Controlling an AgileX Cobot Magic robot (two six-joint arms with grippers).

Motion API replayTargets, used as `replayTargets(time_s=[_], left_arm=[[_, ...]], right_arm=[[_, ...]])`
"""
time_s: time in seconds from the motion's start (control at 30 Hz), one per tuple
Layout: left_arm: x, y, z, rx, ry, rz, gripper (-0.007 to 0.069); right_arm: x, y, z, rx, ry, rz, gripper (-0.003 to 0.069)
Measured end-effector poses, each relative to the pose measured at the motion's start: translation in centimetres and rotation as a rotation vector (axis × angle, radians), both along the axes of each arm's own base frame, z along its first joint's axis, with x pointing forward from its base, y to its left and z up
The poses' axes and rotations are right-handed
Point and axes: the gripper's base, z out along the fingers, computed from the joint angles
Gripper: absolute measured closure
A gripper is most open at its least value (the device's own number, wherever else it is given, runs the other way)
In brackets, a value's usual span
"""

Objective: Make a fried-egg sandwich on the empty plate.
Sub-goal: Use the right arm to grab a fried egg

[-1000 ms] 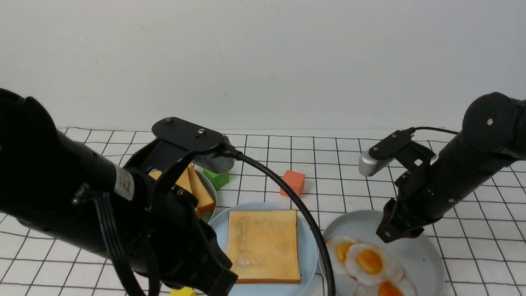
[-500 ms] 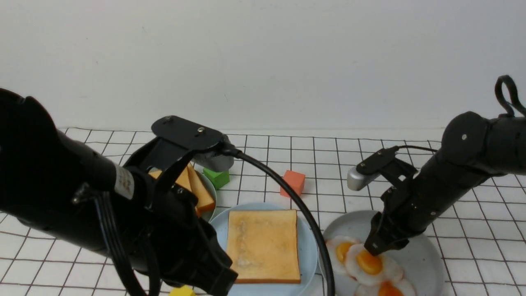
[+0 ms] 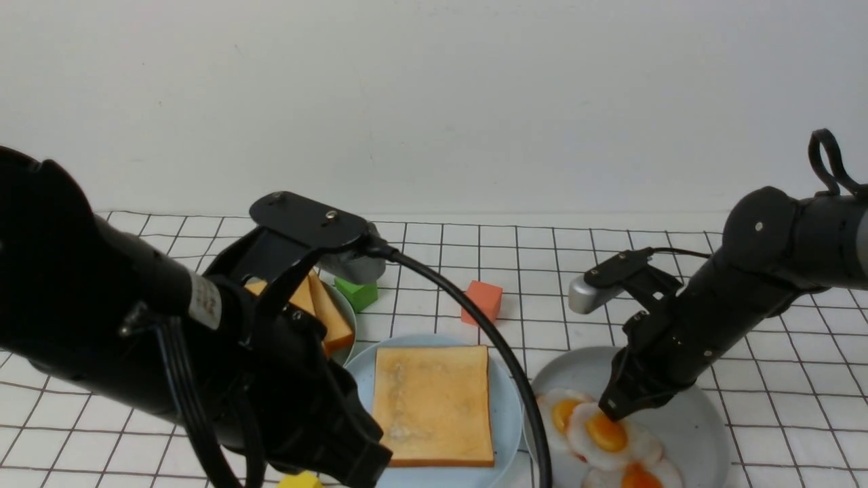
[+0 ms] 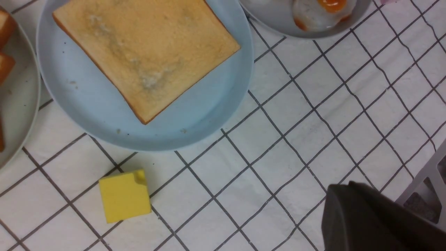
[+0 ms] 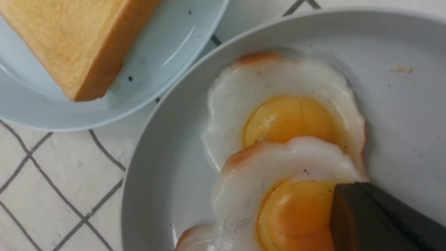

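A toast slice (image 3: pixel 434 403) lies flat on the light blue plate (image 3: pixel 505 407). Touching that plate's right rim, a grey plate (image 3: pixel 698 420) holds three overlapping fried eggs. The right gripper (image 3: pixel 616 405) is down over the grey plate with its tip at the yolk of the middle egg (image 3: pixel 610 434); only one dark finger shows, and it is shut, but I cannot tell whether it has hold of anything. The left gripper (image 4: pixel 366 212) hangs off the blue plate's near left side, and it is shut too.

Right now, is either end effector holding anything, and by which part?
The right end effector touches the middle fried egg at its yolk, but whether it grips cannot be told. The left end effector holds nothing.
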Motion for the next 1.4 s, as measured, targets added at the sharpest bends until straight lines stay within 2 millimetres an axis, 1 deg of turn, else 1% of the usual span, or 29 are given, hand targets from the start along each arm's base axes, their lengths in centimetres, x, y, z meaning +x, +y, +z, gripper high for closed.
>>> replayTargets(time_s=[0.23,0.33,0.37,0.4,0.43,0.47,0.5,0.6,0.77,1.0,1.13,1.23,1.4], left_arm=[[0.0,0.0,0.0,0.000,0.001,0.000,0.0637],[0.0,0.0,0.0,0.002,0.003,0.000,0.0637],[0.0,0.0,0.0,0.003,0.006,-0.001,0.0635],[-0.1,0.0,0.0,0.004,0.006,-0.002,0.0635],[-0.1,0.1,-0.1,0.012,0.005,-0.005,0.0634],[-0.1,0.1,-0.1,0.013,0.004,-0.005,0.0634],[-0.1,0.1,-0.1,0.021,0.002,-0.008,0.0634],[0.0,0.2,-0.1,0.030,-0.004,-0.011,0.0633],[-0.1,0.2,-0.2,0.035,-0.001,-0.013,0.0628],[-0.1,0.3,-0.2,0.040,0.004,-0.015,0.0622],[-0.1,0.3,-0.2,0.042,0.006,-0.016,0.0620],[-0.2,0.3,-0.2,0.046,0.011,-0.018,0.0620],[-0.2,0.3,-0.3,0.049,0.017,-0.020,0.0620]], right_arm=[[-0.1,0.0,0.7,0.005,-0.033,0.030,0.0662],[-0.1,0.0,1.5,0.006,-0.068,0.040,0.0647],[-0.2,-0.1,2.2,-0.001,-0.100,0.059,0.0626],[-0.2,-0.1,2.3,-0.001,-0.104,0.060,0.0622],[-0.3,-0.3,2.7,-0.018,-0.126,0.082,0.0594],[-0.3,-0.3,2.7,-0.021,-0.128,0.085,0.0590],[-0.3,-0.5,2.8,-0.046,-0.140,0.107,0.0552],[-0.3,-0.8,2.6,-0.088,-0.146,0.138,0.0492],[-0.2,-0.8,2.0,-0.088,-0.127,0.139,0.0438],[-0.2,-0.4,1.6,-0.057,-0.119,0.149,0.0430],[0.0,-0.4,1.0,-0.055,-0.108,0.147,0.0426],[0.1,-0.3,0.1,-0.056,-0.085,0.145,0.0424],[0.2,-0.3,-0.2,-0.048,-0.075,0.136,0.0424]])
